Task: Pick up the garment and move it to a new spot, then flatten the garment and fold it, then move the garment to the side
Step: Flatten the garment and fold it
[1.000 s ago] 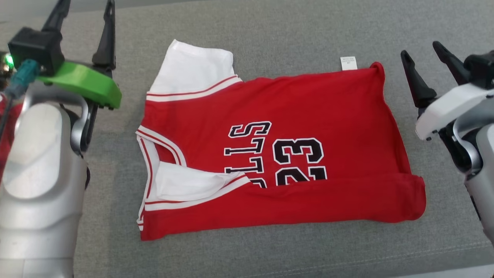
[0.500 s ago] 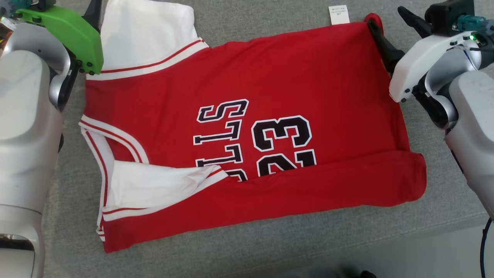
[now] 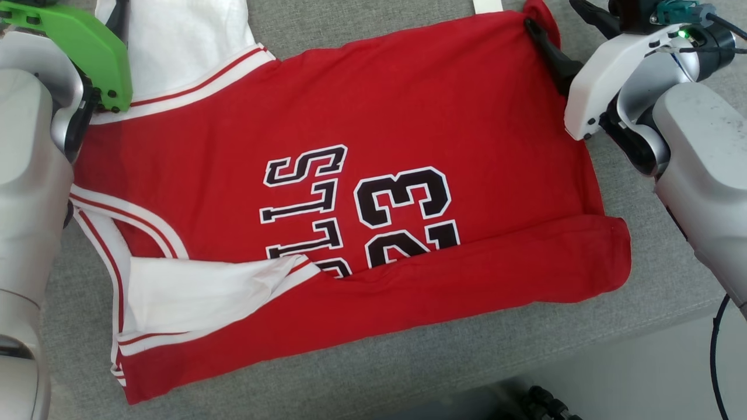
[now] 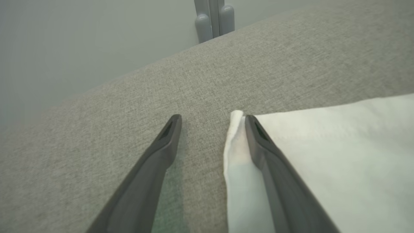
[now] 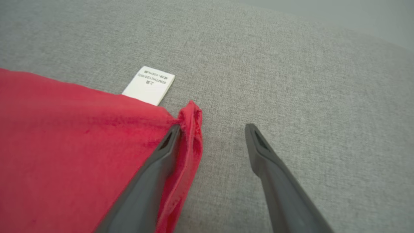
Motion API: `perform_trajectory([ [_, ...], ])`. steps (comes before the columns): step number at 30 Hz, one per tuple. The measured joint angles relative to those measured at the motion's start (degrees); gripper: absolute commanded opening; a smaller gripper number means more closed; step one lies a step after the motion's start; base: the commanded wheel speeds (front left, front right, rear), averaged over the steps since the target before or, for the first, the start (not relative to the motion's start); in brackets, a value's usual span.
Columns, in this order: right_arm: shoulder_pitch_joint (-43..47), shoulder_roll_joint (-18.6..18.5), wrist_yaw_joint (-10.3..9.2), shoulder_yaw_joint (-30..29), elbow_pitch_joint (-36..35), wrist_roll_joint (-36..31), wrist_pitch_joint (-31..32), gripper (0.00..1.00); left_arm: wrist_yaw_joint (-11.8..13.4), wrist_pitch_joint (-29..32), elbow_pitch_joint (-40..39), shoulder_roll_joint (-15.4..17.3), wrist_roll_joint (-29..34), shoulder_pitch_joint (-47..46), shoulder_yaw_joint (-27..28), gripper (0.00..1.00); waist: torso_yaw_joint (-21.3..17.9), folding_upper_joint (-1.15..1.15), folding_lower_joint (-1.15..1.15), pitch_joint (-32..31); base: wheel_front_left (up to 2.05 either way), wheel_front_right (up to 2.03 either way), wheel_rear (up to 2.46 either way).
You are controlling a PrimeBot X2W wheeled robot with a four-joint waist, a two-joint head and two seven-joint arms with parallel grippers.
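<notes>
The garment (image 3: 467,116) lies mid-frame on the cushion (image 3: 408,373), left gripper (image 4: 212,119) at its upper-left corner, right gripper (image 5: 212,127) at its upper-right corner.

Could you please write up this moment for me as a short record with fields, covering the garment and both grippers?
garment: red jersey spread on the grey cushion
fold: near long edge turned over the black print
left gripper: open, astride the white sleeve corner, one finger over fabric, one over cushion
right gripper: open, astride the red corner, one finger over fabric, one over cushion
label: white, sticking out from the far edge
</notes>
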Motion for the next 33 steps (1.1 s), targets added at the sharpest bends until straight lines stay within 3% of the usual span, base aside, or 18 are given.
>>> perform_trajectory([
  [5, -1.7, 0.0, 0.0, 2.7, 0.8, 1.8, -0.7, 1.0, 0.0, 1.3, 2.0, -0.4, -3.3, -1.8, -1.2, 1.0, -0.5, 0.0, 0.0, 0.9, 0.0, 0.0, 0.0],
  [6, -1.9, 0.0, 0.0, 3.2, 1.0, 2.3, -0.7, 0.95, 0.1, 1.9, 2.1, -0.7, -3.6, -2.1, -1.7, 1.0, -0.6, 0.0, 0.0, 1.0, 0.0, 0.0, 0.0],
  [7, -2.2, 0.0, 0.0, 3.8, 1.1, 3.0, -0.6, 0.43, 0.1, 2.5, 2.2, -0.8, -3.8, -2.4, -2.6, 0.46, -0.6, 0.0, 0.0, 1.1, 0.0, 0.0, 0.0],
  [8, -2.5, -0.1, 0.01, 4.2, 1.2, 3.5, -0.6, 0.31, 0.1, 2.8, 2.2, -0.8, -4.3, -2.6, -3.3, 0.26, -0.5, 0.0, 0.0, 1.1, 0.0, 0.0, 0.0],
  [9, -2.7, -0.5, 0.02, 4.9, 1.3, 4.4, -0.8, 0.0, 0.1, 2.7, 2.1, -0.8, -5.5, -2.7, -4.1, 0.0, -0.3, 0.0, 0.0, 1.0, 0.0, 0.0, 0.0],
  [20, -3.3, -3.0, 0.02, 5.2, 5.2, 6.1, -8.1, 0.0, 0.0, -6.3, 1.3, -1.4, -10.4, -3.2, -4.8, 0.0, 2.6, 0.0, 0.0, -1.0, 0.0, 0.0, 0.0],
  [33, 3.1, -4.9, 0.01, 2.8, 5.8, 6.7, -16.0, 0.0, 0.0, -13.4, -8.7, -1.7, -15.4, 4.6, -6.0, 0.0, 6.6, 0.0, 0.0, -6.0, 0.0, 0.0, 0.0],
])
